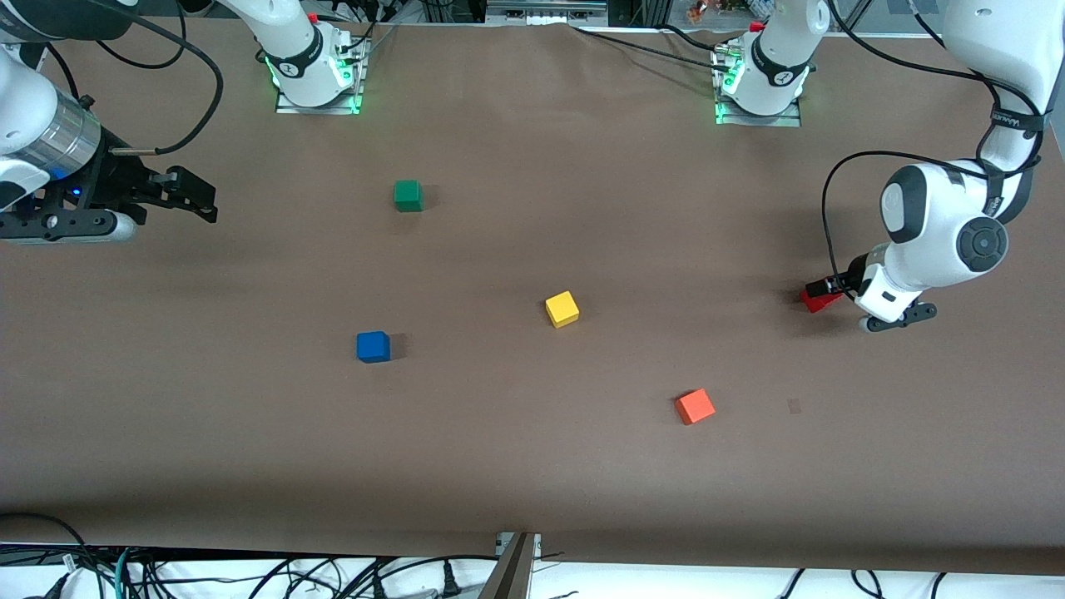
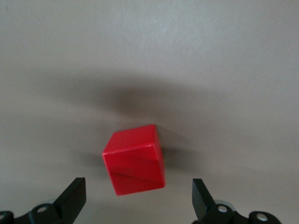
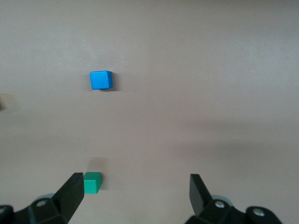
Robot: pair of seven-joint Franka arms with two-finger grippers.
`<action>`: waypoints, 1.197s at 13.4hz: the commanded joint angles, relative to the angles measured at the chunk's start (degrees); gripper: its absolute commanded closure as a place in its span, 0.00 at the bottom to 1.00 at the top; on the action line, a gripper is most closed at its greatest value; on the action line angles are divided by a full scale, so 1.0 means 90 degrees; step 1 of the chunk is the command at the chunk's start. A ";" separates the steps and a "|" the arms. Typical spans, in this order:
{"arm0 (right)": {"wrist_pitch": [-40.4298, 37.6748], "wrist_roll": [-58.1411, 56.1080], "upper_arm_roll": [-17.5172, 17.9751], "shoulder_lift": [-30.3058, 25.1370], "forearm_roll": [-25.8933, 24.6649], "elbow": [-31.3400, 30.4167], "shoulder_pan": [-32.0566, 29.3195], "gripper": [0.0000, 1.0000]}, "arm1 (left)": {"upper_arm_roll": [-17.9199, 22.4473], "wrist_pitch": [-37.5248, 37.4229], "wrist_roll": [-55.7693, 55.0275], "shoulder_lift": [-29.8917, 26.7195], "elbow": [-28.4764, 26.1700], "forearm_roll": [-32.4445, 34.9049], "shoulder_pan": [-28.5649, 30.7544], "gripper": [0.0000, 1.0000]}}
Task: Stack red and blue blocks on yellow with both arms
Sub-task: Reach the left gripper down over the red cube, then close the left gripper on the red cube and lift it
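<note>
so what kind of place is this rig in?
Most likely a robotics lab bench. Two arms are bolted to a brown-covered table, loose cables trail along its edge, and small coloured cubes, such as the yellow cube and blue cube, are the only props.

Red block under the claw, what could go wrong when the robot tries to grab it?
1. The red block sits turned at an angle between the open left claw fingers, so they may press its corners and twist it or let it slip.
2. Hanging over the table at the right arm's end, the open right claw is far from the blue block, so stacking may be slow.
</note>
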 commanded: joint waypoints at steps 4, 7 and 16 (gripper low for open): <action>0.0017 -0.0020 0.0002 -0.0027 0.0071 0.0028 -0.0045 0.00 | -0.0037 0.0926 -0.0492 -0.0123 -0.0534 -0.0061 0.0106 0.00; 0.0056 -0.0020 0.0002 -0.0027 0.0071 0.0028 -0.0055 0.00 | -0.0037 0.1006 -0.0746 -0.0064 -0.0525 -0.0070 0.0106 0.00; 0.0066 -0.0010 0.0022 -0.0027 0.0062 0.0028 -0.0035 0.00 | -0.0037 0.1387 -0.0786 0.0151 -0.0534 -0.0070 0.0194 0.19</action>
